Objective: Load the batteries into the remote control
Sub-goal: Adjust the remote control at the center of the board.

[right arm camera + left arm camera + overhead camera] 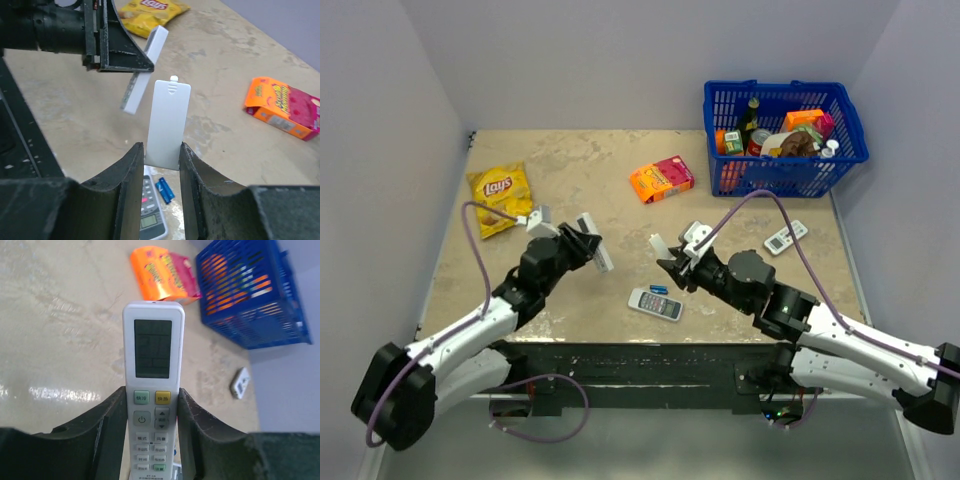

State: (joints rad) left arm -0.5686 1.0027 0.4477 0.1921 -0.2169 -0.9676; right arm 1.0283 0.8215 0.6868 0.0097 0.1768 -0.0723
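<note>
The remote control [153,365] is a long white one with a display and button rows. My left gripper [152,392] is shut on its lower half and holds it above the table [570,170]. From above, the remote control [595,243] looks like a slim white stick beside my left gripper [578,245]. My right gripper [160,147] is shut on a flat white battery cover [169,120] with a small tab at its top. It holds that cover [658,244] upright, a short way right of the remote control [145,70]. The batteries lie on the table beside a grey remote.
A grey remote [655,304] and the small blue batteries [658,289] lie below my right gripper [672,262]. A small white remote [786,237] lies at the right. An orange-pink box [662,179], a chips bag [501,196] and a full blue basket [785,135] stand farther back.
</note>
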